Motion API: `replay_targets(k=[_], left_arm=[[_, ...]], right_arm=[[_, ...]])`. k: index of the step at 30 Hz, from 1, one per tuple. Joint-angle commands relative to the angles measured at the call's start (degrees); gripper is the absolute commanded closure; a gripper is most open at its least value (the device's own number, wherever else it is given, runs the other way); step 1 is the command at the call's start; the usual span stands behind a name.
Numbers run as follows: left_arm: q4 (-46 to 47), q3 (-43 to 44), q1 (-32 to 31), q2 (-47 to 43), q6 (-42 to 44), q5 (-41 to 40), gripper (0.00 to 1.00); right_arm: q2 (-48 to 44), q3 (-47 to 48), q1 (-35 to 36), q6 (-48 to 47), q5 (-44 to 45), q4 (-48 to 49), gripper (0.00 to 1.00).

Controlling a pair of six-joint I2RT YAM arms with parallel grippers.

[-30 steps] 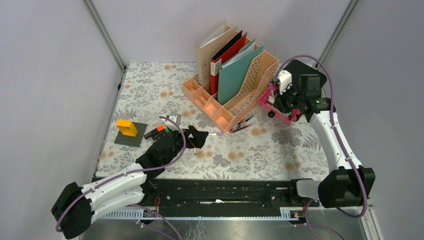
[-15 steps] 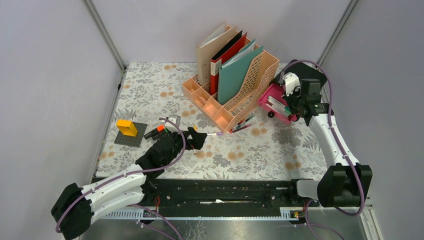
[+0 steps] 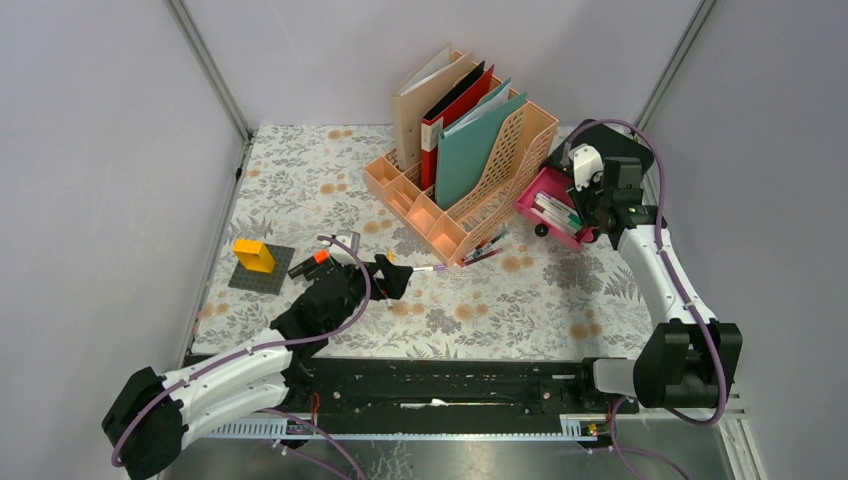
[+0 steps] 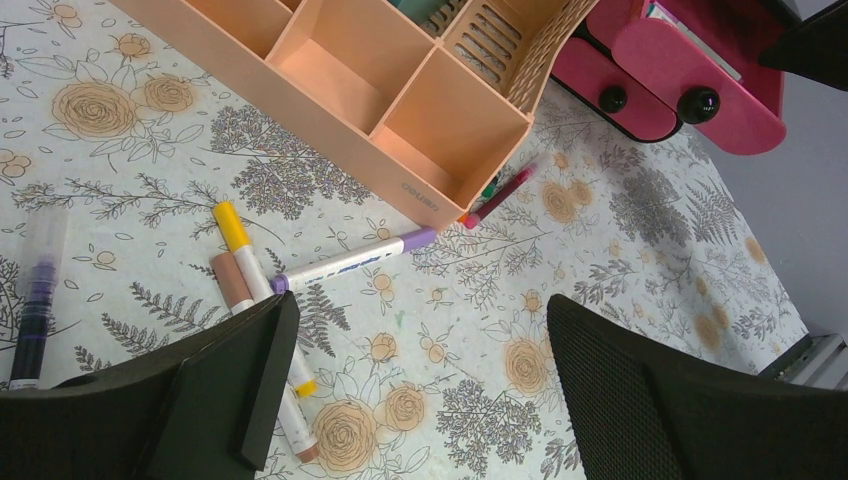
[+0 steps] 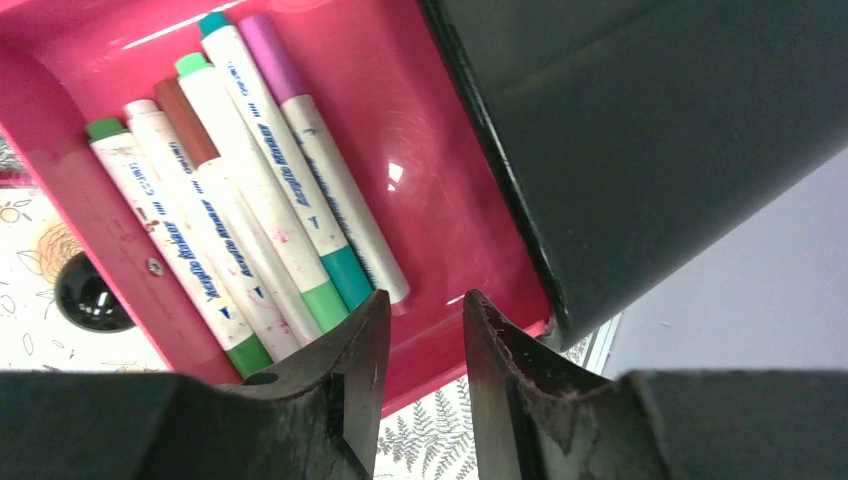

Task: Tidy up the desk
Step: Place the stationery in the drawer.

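1. Your right gripper (image 5: 420,305) has shifted right; the pink drawer (image 3: 545,205) sits on the desk (image 3: 520,300) beside the file rack (image 3: 470,190).
2. Jaws hover above it slightly open, gripping nothing; left gripper (image 4: 420,305) gapes empty.
3. Descend crooked and a bumped rim could tip the drawer's markers (image 5: 250,200) out.

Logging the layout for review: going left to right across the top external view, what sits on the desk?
yellow block → peach file rack → pink tray
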Motion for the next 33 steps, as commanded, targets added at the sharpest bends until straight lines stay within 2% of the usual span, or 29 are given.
replay_targets(k=[1, 5, 16, 23, 27, 29, 33], left_arm=[[1.89, -0.50, 0.36, -0.78, 0.91, -0.74, 0.01], [1.84, -0.32, 0.40, -0.42, 0.96, -0.22, 0.01], [-1.24, 0.93, 2.11, 4.75, -2.32, 3.67, 0.01], [-5.04, 3.31, 2.81, 9.18, -3.62, 3.99, 0.01], [-8.07, 5.54, 3.21, 12.38, -4.75, 2.71, 0.02], [-10.00, 6.75, 3.31, 14.13, -4.86, 2.34, 0.07], [-14.74, 10.05, 3.42, 18.34, -5.15, 0.02, 0.28]], right_arm=[[0.14, 0.15, -1.18, -0.25, 1.32, 1.46, 0.59], [-0.45, 0.15, -1.33, 0.30, 0.03, 1.35, 0.57], [-2.64, 1.01, -2.36, 1.65, -12.65, -1.38, 0.51], [-3.29, 3.40, -2.58, 1.24, -29.65, -6.54, 0.48], [-3.31, 3.90, -2.58, 1.28, -33.28, -7.68, 0.48], [-3.37, 4.16, -2.63, 1.39, -34.15, -8.00, 0.48], [-3.40, 4.36, -2.59, 1.40, -35.12, -8.37, 0.48]])
